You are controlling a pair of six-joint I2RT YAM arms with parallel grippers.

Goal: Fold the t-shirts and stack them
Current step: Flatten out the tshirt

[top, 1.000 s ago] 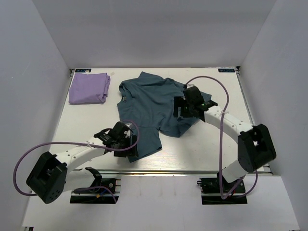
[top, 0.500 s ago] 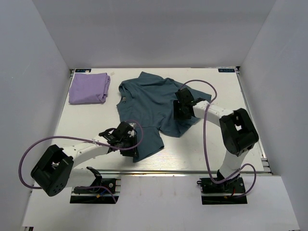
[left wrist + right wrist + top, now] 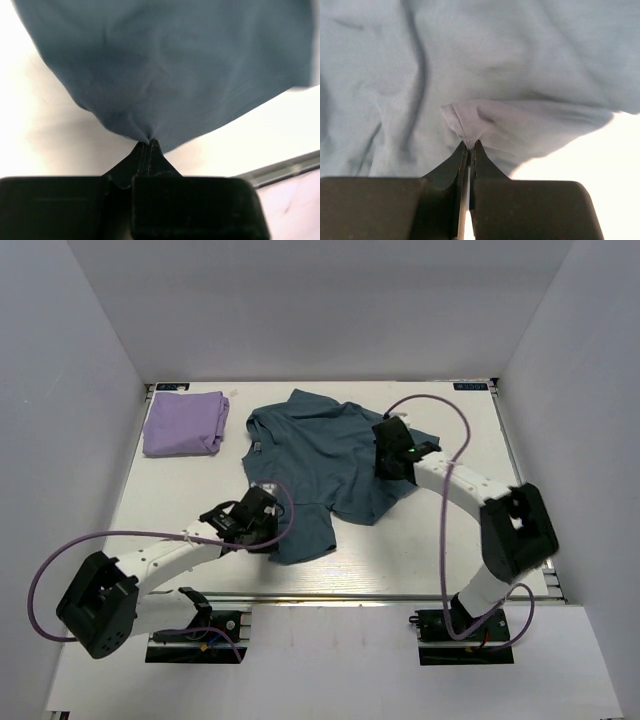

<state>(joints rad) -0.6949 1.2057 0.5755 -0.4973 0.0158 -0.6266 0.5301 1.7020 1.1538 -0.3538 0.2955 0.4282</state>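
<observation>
A robotics lab cell: plain white walls (image 3: pixel 320 300) enclose a white table (image 3: pixel 170 495), two cabled robot arms (image 3: pixel 170 558) bolted at its edge.

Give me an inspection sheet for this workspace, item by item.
Surface: white table, no stains seen.
Job's things: blue t-shirt rumpled mid-table, not folded; purple t-shirt folded at the far left corner.
Clutter: nothing seen.
End effectors: left end effector shut on the blue t-shirt's near hem; right end effector shut on a fold at its right side.
Cables: purple cables loop off both arms.
Surroundings: plain white walls on three sides.
</observation>
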